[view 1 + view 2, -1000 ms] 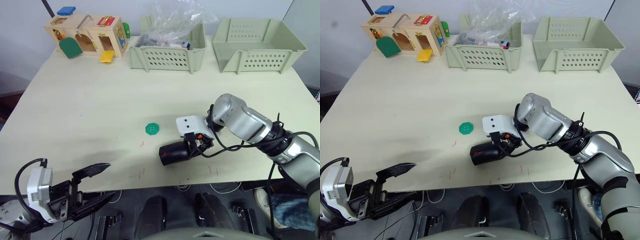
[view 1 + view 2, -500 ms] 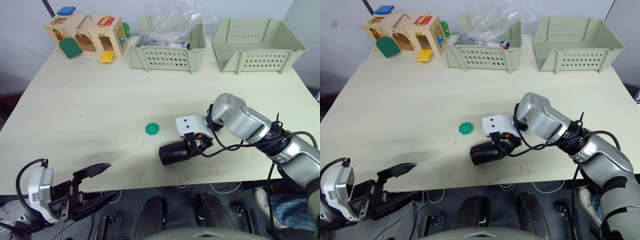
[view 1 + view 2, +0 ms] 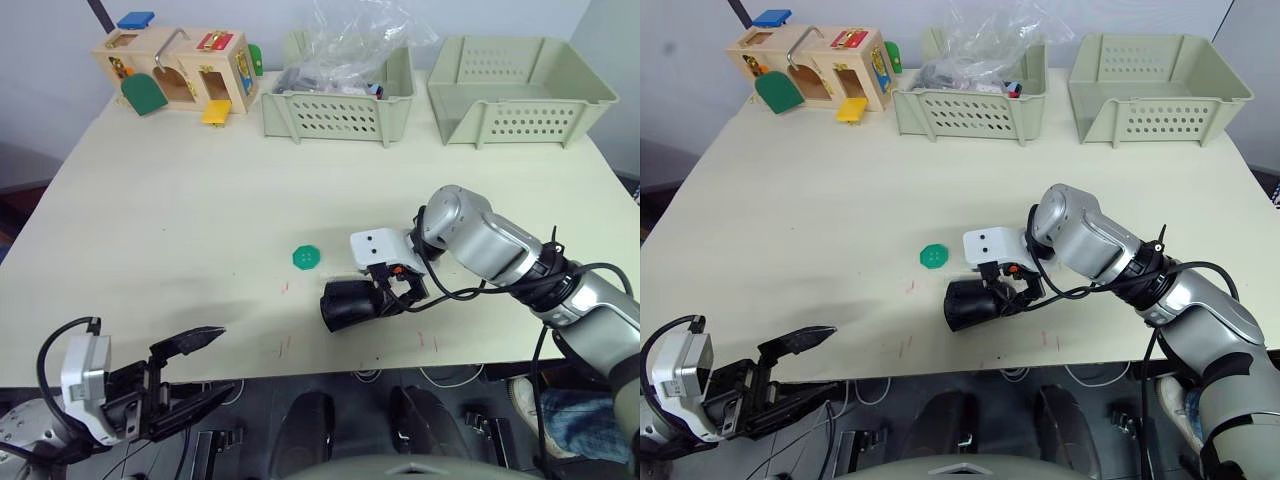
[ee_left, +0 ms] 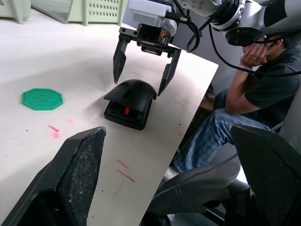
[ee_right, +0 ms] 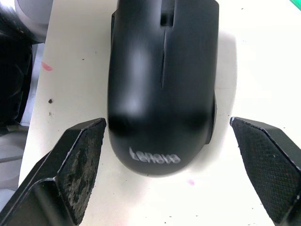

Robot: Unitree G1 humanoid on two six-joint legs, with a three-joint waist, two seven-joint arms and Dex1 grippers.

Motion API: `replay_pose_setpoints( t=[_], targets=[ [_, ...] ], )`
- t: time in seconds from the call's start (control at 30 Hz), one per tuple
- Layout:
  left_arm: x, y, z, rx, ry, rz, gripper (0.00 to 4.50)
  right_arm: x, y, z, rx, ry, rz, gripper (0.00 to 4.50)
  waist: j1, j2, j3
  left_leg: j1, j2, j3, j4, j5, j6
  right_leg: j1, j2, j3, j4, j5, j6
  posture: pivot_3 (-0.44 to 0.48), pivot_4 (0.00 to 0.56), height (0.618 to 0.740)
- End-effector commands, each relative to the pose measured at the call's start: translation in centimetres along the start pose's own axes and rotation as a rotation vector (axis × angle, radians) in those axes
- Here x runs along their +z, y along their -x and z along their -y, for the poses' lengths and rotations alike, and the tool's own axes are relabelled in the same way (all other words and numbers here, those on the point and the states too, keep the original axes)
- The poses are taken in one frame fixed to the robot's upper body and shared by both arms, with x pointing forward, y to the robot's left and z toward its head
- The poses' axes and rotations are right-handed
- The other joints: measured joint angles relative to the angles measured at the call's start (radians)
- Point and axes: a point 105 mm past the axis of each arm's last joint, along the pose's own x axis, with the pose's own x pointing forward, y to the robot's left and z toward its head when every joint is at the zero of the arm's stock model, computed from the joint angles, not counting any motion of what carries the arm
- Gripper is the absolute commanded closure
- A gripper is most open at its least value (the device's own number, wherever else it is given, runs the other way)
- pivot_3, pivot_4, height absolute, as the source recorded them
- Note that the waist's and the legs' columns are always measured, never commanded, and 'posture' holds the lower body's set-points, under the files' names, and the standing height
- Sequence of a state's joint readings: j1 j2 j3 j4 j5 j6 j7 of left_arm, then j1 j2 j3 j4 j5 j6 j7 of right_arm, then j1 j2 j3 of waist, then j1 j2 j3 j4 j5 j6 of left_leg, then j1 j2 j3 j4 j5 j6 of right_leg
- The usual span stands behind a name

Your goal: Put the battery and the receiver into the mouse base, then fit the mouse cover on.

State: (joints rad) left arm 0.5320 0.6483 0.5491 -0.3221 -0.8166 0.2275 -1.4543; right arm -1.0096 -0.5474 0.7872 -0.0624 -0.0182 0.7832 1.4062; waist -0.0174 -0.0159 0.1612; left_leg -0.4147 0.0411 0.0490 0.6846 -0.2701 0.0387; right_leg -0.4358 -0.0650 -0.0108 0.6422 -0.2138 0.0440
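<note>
The black mouse cover (image 3: 352, 300) lies on top of the mouse base (image 4: 124, 113) near the table's front edge. In the left wrist view its front end sits a little raised, and the red wheel shows in the gap beneath. My right gripper (image 3: 392, 290) hovers over the mouse's rear end, open, with one finger on each side of the cover (image 5: 162, 84) and nothing held. My left gripper (image 3: 215, 362) hangs open and empty above the table's front edge at the left. The battery and the receiver are hidden.
A green octagonal disc (image 3: 307, 258) lies just left of the mouse. At the back stand a wooden latch box (image 3: 175, 70), a basket with a plastic bag (image 3: 335, 115) and an empty basket (image 3: 515, 90). A person (image 4: 254, 84) sits beyond the table edge.
The red mark at the mouse's front end no longer shows from the head views; the black cover now lies over it. The left arm has barely moved.
</note>
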Motion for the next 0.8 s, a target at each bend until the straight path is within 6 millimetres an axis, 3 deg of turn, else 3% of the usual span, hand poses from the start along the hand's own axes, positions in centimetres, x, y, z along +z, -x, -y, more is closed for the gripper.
replay_pose_setpoints(
  t=[0.03,0.33,0.6,0.67,0.8],
  targets=[
    [0.5,-0.1,0.2,-0.012,-0.023,-0.003,0.0,1.2,1.3,-0.1,-0.026,0.034,0.043,0.06,0.0,0.0,0.0,0.0,0.0,0.0,0.0,0.0,0.0,0.0,0.0,0.0,0.0,0.0,0.0,0.0,0.15,0.74],
    [0.7,-0.3,0.1,-0.016,-0.027,-0.002,0.0,1.7,2.8,-1.1,-0.041,0.045,0.125,0.06,0.002,0.0,0.0,0.0,0.0,0.0,0.0,0.0,0.0,0.0,0.0,0.0,0.0,0.0,0.0,0.0,0.15,0.74],
    [1.0,-0.6,0.0,-0.022,-0.03,0.0,0.0,1.5,3.6,-2.2,-0.189,0.064,0.544,0.06,0.005,-0.001,0.0,0.0,0.0,0.0,0.0,0.0,0.0,0.002,0.0,0.0,-0.001,0.0,0.0,0.0,0.15,0.74],
    [1.0,-0.9,0.1,-0.026,-0.03,-0.001,0.0,0.4,3.5,-3.4,-0.148,0.003,0.621,0.06,0.003,-0.001,0.0,0.001,0.0,0.001,0.0,0.0,0.0,0.001,0.0,0.001,0.0,0.0,0.0,0.0,0.15,0.74],
    [1.3,-0.9,0.0,-0.034,-0.029,-0.004,0.0,-1.3,2.8,-3.2,-0.189,-0.062,0.615,0.06,0.002,-0.001,0.0,0.001,0.0,0.0,0.0,0.0,0.0,0.002,0.0,0.0,0.0,0.0,0.0,0.0,0.15,0.74]
  ],
)
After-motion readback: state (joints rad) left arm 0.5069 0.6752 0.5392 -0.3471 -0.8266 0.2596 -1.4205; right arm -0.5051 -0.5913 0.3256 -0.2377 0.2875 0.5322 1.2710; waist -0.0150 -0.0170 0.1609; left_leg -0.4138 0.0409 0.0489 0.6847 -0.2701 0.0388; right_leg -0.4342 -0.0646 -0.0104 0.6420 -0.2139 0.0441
